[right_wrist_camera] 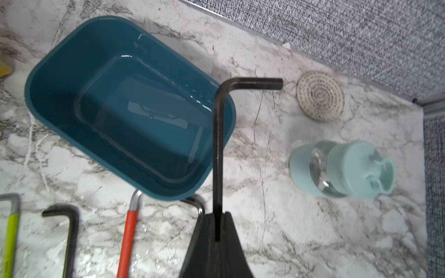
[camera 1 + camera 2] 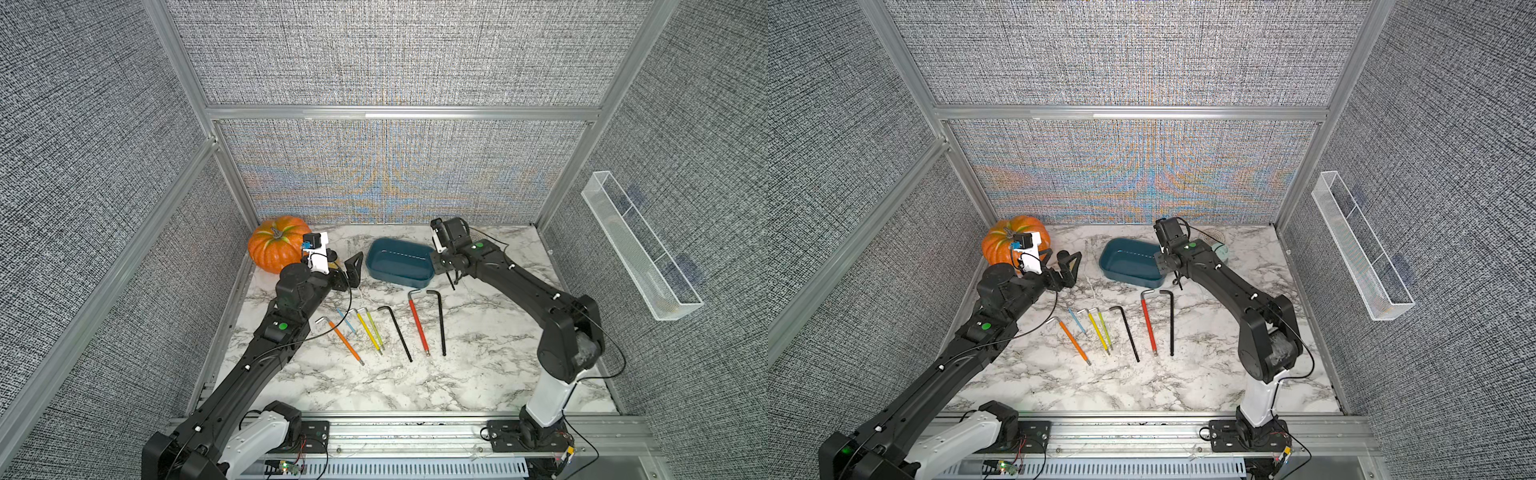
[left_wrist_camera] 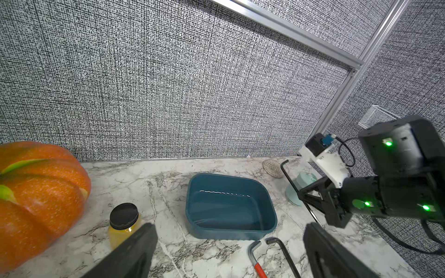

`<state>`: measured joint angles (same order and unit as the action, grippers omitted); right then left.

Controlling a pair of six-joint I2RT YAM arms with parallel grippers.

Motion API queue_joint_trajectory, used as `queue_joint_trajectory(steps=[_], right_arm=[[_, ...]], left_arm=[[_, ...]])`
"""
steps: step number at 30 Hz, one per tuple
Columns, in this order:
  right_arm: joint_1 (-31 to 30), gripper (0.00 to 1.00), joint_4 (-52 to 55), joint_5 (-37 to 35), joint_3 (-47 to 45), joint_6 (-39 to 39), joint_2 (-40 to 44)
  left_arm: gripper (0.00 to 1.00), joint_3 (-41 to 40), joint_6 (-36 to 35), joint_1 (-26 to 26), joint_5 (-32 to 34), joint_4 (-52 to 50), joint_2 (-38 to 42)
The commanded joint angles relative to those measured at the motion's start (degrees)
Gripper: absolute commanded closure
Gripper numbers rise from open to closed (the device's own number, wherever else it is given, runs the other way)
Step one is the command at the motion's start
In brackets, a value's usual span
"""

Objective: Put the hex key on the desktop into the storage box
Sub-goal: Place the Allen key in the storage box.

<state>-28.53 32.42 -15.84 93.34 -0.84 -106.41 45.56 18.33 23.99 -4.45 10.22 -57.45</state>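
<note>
Room: grey woven walls [image 2: 374, 62] on three sides, white marble desktop [image 2: 478, 374] below.
Left side: orange pumpkin [image 2: 272, 245] in the back corner, yellow-filled jar [image 3: 124, 222] just beside it.
Middle: seven loose hex keys [image 2: 397, 334] in a row on the desktop; storage box [image 2: 399, 281] behind them, empty.
Right side: pale blue cup [image 1: 342, 168] and woven coaster [image 1: 320, 98] near the box's right end; clear mesh tray [image 2: 640, 253] on the wall.
Task thing: held hex key [image 1: 218, 144], black, lifted off the desktop at the box's right end, not yet inside.
Risk 1: grip sits near the middle of the long shank, so the key may swing or slip early and land outside the rim.
Risk 2: bent end may catch the rim going in and shove or tip the box, which is probably light.
Risk 3: a swing rightward would likely knock the cup.
Left gripper [image 2: 1064, 257]: jaws wide, holds nothing, hovers by the jar.
Right gripper [image 1: 218, 216]: pinched tight on the held hex key's shank, touches nothing else.
</note>
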Motion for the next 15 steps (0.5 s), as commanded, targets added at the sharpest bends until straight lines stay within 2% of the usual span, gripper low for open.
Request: queue_joint_trajectory(steps=[1,8,15], right_arm=[[-0.8,1.0,-1.8,-0.9,4.4,6.2,-3.1],[-3.1,1.0,-4.3,0.9,12.5,14.4,-11.9],[-3.5,1.0,-9.2,3.2,15.9,17.7,-18.9]], left_arm=[[0.0,0.2,-0.5,0.1,0.3,0.1,0.1],[0.0,0.3,-0.8,0.1,0.7,0.1,-0.3],[0.0,-0.6,-1.2,0.1,1.1,0.1,-0.2]])
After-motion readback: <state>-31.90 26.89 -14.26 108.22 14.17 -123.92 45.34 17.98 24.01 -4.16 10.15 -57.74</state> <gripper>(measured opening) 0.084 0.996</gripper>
